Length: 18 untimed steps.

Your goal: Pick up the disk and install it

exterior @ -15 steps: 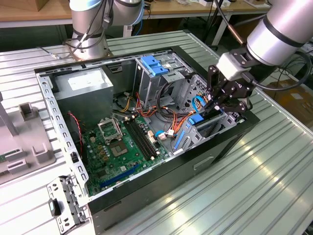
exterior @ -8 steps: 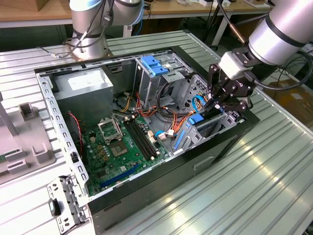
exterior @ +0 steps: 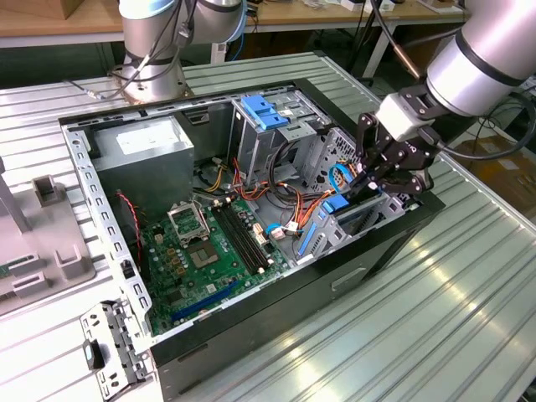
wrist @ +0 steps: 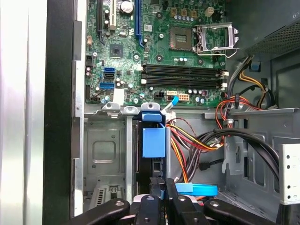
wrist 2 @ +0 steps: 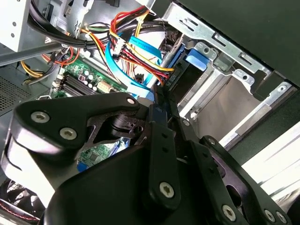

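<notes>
On a ribbed metal bench (exterior: 469,276) an open computer case (exterior: 276,293) lies, and the gripper (exterior: 378,177) stands pinched narrow on the disk (wrist: 153,143), seated on edge in the drive bay; rigid, fairly heavy and shock-sensitive, it is best held by its blue rails.

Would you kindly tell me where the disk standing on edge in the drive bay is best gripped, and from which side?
Grip the disk by its exposed thin edge, pinching across its two flat faces, and come in from the open side of the case. It stands on edge between the metal walls of the bay, so the faces lower down look unreachable. The end effector is closed on that edge.
</notes>
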### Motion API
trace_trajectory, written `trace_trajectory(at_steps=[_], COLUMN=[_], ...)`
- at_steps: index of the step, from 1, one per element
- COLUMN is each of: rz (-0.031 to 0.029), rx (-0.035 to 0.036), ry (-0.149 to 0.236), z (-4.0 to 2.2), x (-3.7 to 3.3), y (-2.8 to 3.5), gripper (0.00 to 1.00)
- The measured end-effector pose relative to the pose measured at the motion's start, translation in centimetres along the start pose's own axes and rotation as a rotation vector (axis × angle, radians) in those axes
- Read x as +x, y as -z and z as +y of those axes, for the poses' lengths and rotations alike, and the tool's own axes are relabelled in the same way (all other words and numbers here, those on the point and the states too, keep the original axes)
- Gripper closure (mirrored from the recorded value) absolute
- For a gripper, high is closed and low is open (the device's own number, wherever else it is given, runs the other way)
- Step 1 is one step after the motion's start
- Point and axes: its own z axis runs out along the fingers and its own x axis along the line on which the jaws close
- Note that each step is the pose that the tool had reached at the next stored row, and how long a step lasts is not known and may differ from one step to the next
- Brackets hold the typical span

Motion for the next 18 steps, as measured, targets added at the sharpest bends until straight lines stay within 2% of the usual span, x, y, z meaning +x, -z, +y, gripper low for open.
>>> trace_trajectory(at_steps=[6,7,8,9,11,14,16,17,18], rz=[-0.0006,-0.0006,-0.0004,-0.0003,0.0001,-0.0002,-0.0014,-0.0012,-0.0015], rx=[0.0001,0.0,0.0,0.0,0.0,0.0,0.0,0.0,0.0], ry=[0.0,0.0,0.0,0.0,0.0,0.0,0.0,0.0,0.0], z=[-0.01,0.0,0.0,0.0,0.0,0.03,0.04,0.03,0.03], x=[0.02,0.02,0.02,0.02,0.01,-0.14,-0.17,-0.31,-0.35], y=[-0.05,-0.05,-0.04,-0.04,0.02,0.81,0.85,0.84,0.82], gripper=[0.83,0.77,0.77,0.7,0.7,0.7,0.7,0.71,0.78])
